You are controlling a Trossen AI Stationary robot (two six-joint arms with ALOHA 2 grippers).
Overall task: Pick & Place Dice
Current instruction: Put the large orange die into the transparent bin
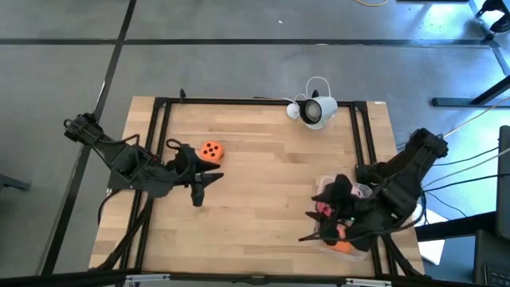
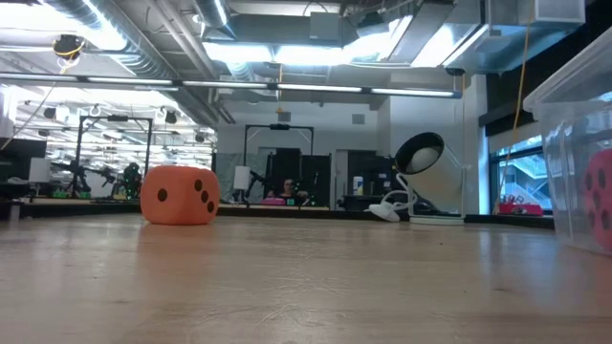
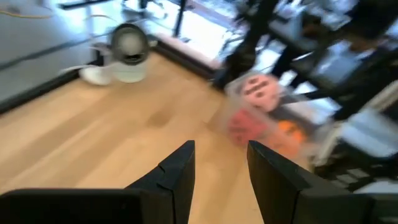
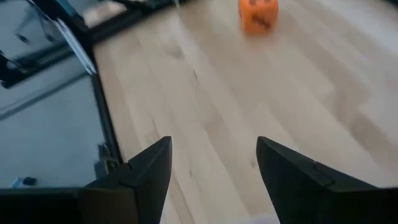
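Orange die sits on table; left gripper nearby, parted, empty. Right gripper open over bin.

arms: two, dark, jointed, black cables trailing | left gripper: black, tapered angular fingers | right gripper: black, same wedge-shaped fingers

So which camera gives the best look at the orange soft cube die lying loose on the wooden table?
The low view: the orange soft cube die sits large and side-on, its pips countable. The high view shows only its small top face near the left gripper. The right wrist view catches it far off. The left wrist view misses it.
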